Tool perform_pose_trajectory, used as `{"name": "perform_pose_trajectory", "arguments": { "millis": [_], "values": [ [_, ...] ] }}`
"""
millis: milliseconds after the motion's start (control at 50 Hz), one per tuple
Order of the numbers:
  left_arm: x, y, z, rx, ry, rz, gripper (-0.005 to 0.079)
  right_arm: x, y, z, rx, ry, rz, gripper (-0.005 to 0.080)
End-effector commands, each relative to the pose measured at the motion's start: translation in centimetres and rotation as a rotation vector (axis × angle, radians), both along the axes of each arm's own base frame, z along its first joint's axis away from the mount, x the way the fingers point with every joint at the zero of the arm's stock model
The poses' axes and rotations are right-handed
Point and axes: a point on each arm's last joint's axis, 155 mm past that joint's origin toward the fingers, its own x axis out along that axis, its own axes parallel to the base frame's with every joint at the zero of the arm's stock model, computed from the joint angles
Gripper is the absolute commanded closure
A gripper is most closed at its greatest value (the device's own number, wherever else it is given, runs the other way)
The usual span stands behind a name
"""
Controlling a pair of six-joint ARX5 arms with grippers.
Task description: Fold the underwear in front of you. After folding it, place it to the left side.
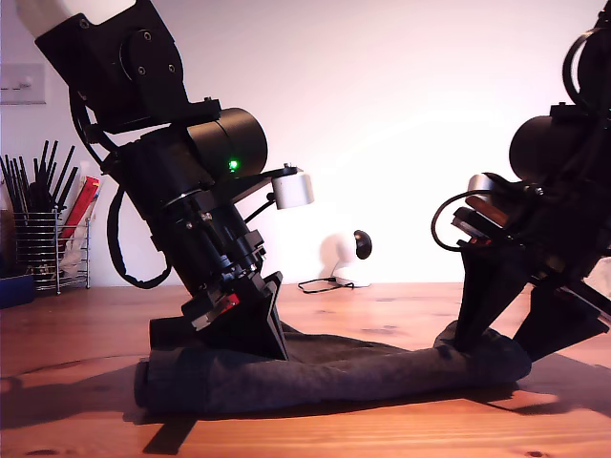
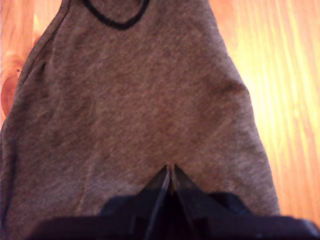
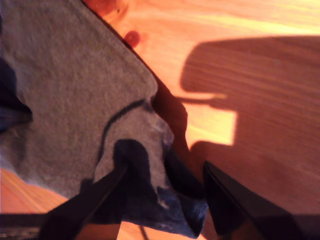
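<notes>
The underwear [image 1: 334,377] is a long dark grey cloth lying across the wooden table [image 1: 382,305] in the exterior view. My first gripper [image 1: 272,343] comes down on its end at the exterior view's left. In the first wrist view its jaws are shut, and my first gripper [image 2: 170,172] pinches the underwear [image 2: 140,100], which stretches away to a black-trimmed edge. My second gripper [image 1: 501,351] stands open over the end at the exterior view's right. In the second wrist view a corner of the underwear [image 3: 65,90] lies between the spread jaws of my second gripper [image 3: 165,185].
A wire rack [image 1: 43,239] holding black sticks and a red item stands at the back on the exterior view's left, beside a blue container [image 1: 13,289]. A small white device with a cable [image 1: 346,256] sits by the wall. Bare wood [image 3: 260,100] lies beside the cloth.
</notes>
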Motion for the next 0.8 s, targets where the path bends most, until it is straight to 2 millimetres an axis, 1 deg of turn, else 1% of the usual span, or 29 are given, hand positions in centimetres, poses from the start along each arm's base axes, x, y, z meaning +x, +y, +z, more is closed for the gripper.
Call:
{"name": "perform_pose_trajectory", "arguments": {
  "millis": [0,140,240,380,480,560,780],
  "values": [
    [-5.8,4.1,-6.6,0.184,0.201,-0.019,0.0763,-3.0,-1.1,-4.4,-0.094,0.129,0.012,0.0324],
    [-5.8,4.1,-6.6,0.184,0.201,-0.019,0.0763,-1.3,-2.4,-3.6,-0.156,0.100,-0.002,0.0324],
    [-5.8,4.1,-6.6,0.184,0.201,-0.019,0.0763,-0.7,-3.3,-2.9,-0.199,0.102,-0.011,0.0324],
    [-5.8,4.2,-6.6,0.185,0.201,-0.019,0.0763,-0.5,-4.5,-2.8,-0.246,0.106,-0.016,0.0324],
    [-5.8,4.1,-6.6,0.184,0.200,-0.019,0.0763,-1.2,-4.8,-2.8,-0.250,0.140,-0.019,0.0324],
    [-5.7,4.1,-6.6,0.182,0.197,-0.019,0.0763,-2.1,-4.6,-2.7,-0.235,0.178,-0.013,0.0324],
    [-5.6,4.0,-6.6,0.178,0.193,-0.019,0.0763,-4.1,-2.1,-2.0,-0.135,0.250,0.030,0.0324]
  ]
}}
